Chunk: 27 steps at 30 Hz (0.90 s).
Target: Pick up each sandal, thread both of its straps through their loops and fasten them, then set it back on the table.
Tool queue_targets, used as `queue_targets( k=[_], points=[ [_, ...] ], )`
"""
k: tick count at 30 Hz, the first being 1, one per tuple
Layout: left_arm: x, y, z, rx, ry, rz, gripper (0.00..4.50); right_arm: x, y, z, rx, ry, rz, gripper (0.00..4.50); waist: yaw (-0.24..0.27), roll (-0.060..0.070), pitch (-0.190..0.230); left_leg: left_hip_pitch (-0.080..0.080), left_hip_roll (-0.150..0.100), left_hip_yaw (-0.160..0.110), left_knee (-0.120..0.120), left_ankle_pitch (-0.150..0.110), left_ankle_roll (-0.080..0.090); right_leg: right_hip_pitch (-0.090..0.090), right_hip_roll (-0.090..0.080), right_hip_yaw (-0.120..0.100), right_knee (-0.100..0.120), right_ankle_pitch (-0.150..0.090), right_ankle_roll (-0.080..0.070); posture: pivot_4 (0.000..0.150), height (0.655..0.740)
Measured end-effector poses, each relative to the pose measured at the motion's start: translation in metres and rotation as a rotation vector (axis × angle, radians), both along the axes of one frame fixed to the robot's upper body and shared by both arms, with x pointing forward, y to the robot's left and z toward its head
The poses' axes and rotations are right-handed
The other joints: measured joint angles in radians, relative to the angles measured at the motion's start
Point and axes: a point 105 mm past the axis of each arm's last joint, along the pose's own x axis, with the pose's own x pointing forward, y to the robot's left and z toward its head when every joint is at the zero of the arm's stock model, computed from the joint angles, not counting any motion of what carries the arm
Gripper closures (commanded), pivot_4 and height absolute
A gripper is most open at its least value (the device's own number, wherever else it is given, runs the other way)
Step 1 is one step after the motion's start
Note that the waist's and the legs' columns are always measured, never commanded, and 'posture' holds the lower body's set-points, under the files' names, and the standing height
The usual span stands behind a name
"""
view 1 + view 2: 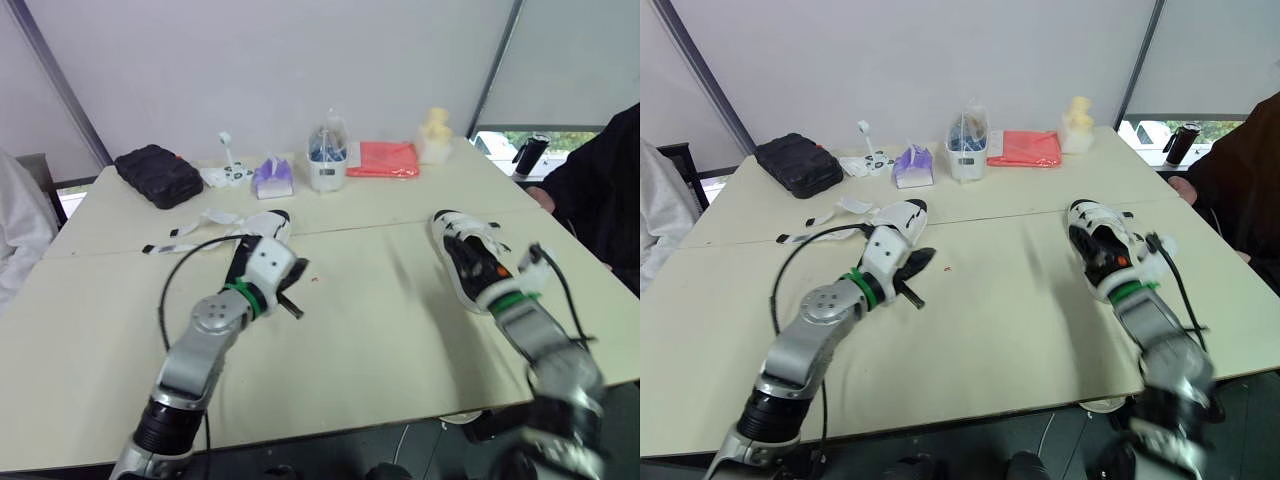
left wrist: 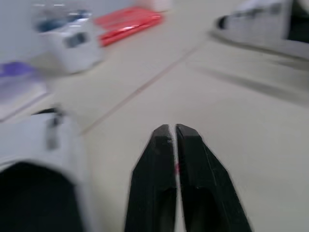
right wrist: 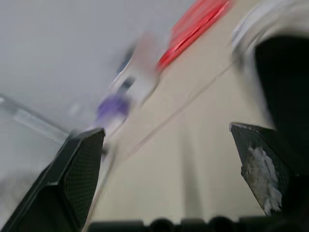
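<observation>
Found two white sandals with black footbeds resting sole-down on the table point(image 1: 380, 330), well apart. Saw the left sandal point(image 1: 268, 222) near the tabletop seam, its straps point(image 1: 215, 216) undone and splayed flat beside it. Saw the right sandal point(image 1: 462, 248) lying lengthwise, an orange mark on the right gripper.

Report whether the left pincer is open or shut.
Shut. In the left wrist view the left pincer has its two black fingers pressed together tip to tip, holding nothing.

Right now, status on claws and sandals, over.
Left claw shut, empty, beside left sandal. Right claw open at right sandal. Both sandals on table. Person's arm close on right.
</observation>
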Motion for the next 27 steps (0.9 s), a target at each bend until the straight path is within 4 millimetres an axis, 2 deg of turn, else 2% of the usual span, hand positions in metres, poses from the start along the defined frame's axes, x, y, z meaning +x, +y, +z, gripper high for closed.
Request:
queue_targets(
  k=[4,5,6,7,9,11,13,17,20,23,25,27],
  points=[
    [0.004,0.018,0.008,0.053,-0.024,0.053,1.15,-0.031,0.027,0.010,0.002,-0.027,0.156,0.00,0.003,-0.001,0.000,0.004,0.000,0.000,0.002,0.000,0.000,0.005,0.001,-0.001,0.000,0.000,0.000,0.150,0.7400],
    [0.009,0.024,0.010,0.122,-0.051,0.070,0.69,-0.038,0.035,0.010,0.006,-0.029,0.200,0.00,0.004,-0.001,0.001,0.004,0.001,0.000,0.002,0.000,0.000,0.005,0.001,-0.001,0.001,0.000,0.000,0.150,0.7400],
    [0.019,0.040,0.014,0.252,-0.097,0.119,0.07,-0.046,0.049,0.008,0.010,-0.028,0.271,0.00,0.005,-0.001,0.001,0.004,0.001,-0.001,0.002,0.000,0.000,0.005,0.002,-0.002,0.001,0.000,0.000,0.150,0.7400],
    [0.027,0.054,0.018,0.339,-0.134,0.168,0.02,-0.051,0.060,0.007,0.012,-0.025,0.321,0.00,0.004,-0.001,0.001,0.004,0.001,-0.001,0.002,0.000,0.000,0.005,0.003,-0.002,0.000,0.000,0.000,0.150,0.7400],
    [0.039,0.068,0.023,0.476,-0.206,0.210,0.02,-0.053,0.074,0.007,0.004,-0.031,0.371,0.00,0.004,-0.001,0.001,0.004,0.000,0.000,0.002,0.000,0.000,0.005,0.001,-0.001,0.000,0.000,0.000,0.150,0.7400],
    [0.051,0.066,0.015,0.560,-0.243,0.196,0.02,-0.050,0.088,0.012,0.004,-0.056,0.410,0.00,0.006,-0.001,0.001,0.004,0.000,0.000,0.002,0.000,0.001,0.005,0.001,-0.001,-0.001,0.000,0.000,0.150,0.7400],
    [0.063,0.062,-0.002,0.654,-0.256,0.169,0.02,-0.046,0.095,0.019,0.006,-0.089,0.423,0.00,0.016,-0.002,0.001,0.003,0.000,0.000,0.002,0.000,0.001,0.004,0.001,-0.002,-0.001,0.000,0.000,0.150,0.7400],
    [0.084,0.066,-0.021,0.758,-0.261,0.159,0.02,-0.040,0.095,0.019,-0.007,-0.101,0.397,0.00,0.028,-0.003,0.002,0.001,0.000,0.000,0.002,0.000,0.001,0.002,0.001,-0.002,0.000,0.000,0.000,0.150,0.7400],
    [0.105,0.056,-0.021,0.815,-0.297,0.174,0.02,-0.037,0.095,0.015,-0.016,-0.096,0.385,0.00,0.032,-0.005,0.003,0.001,-0.001,-0.001,0.003,0.000,0.001,0.004,0.000,-0.003,-0.001,0.000,0.000,0.150,0.7400],
    [0.124,0.035,-0.007,0.849,-0.366,0.207,0.02,-0.033,0.096,0.017,-0.006,-0.111,0.372,0.00,0.028,-0.009,0.006,0.001,-0.002,-0.001,0.003,0.000,0.001,0.004,0.000,-0.003,-0.001,0.001,0.002,0.150,0.7400],
    [0.129,0.026,-0.001,0.852,-0.385,0.217,0.56,-0.032,0.098,0.018,0.002,-0.123,0.367,0.00,0.024,-0.010,0.006,0.001,-0.001,0.000,0.003,0.000,0.001,0.003,0.000,-0.003,-0.001,0.001,0.002,0.150,0.7400],
    [0.131,0.019,-0.007,0.880,-0.360,0.213,1.34,-0.031,0.101,0.016,-0.008,-0.118,0.370,0.00,0.018,-0.010,0.006,0.001,-0.001,0.001,0.002,-0.001,0.001,0.002,0.000,-0.003,0.000,0.001,0.002,0.150,0.7400]
  ],
)
